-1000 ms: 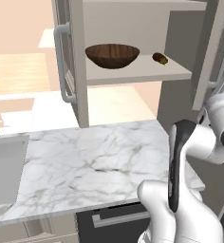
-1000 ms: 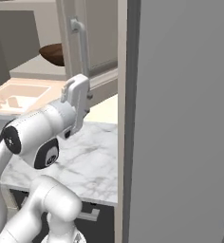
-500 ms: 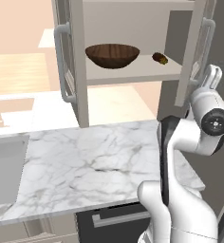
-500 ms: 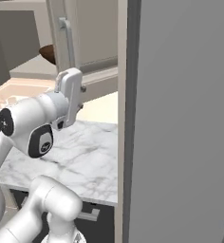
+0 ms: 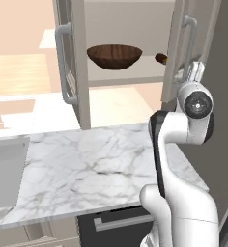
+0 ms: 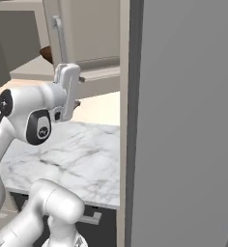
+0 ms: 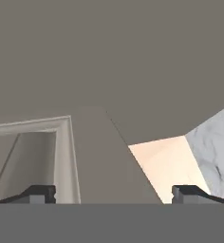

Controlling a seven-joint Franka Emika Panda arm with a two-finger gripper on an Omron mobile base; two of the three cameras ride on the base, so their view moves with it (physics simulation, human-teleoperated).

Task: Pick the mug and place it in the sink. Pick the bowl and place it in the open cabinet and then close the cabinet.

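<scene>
1. Left base view first: the bowl (image 5: 114, 56) sits on the inner shelf of the cabinet (image 5: 135, 77), so that placement looks done.
2. What's left, by my read, is the closing. Both cabinet doors stand open, the right-hand door (image 5: 176, 53) just beside the arm's wrist, the left-hand door (image 5: 71, 62) swung out over the counter (image 5: 87, 166).
3. The mug isn't something I can place from these angles; a corner of the sink (image 5: 5, 169) shows at the far left edge, grey and recessed, its contents hidden.
4. The gripper (image 7: 113, 193) is spread wide, its dark tips set far apart at the bottom of the hand view, nothing between them. It faces a flat beige panel with a raised frame edge, likely that right-hand door.
5. Materials now: the bowl is dark-brown wood, wide and shallow, grain visible. A tiny dark lump (image 5: 160, 58) rests on the shelf near it.
6. The counter is white marble with grey veining; the doors are matte beige with long silver bar handles (image 5: 60, 62).
7. Right base view: the hand is raised near a door edge, beside a tall grey slab (image 6: 183, 120).
</scene>
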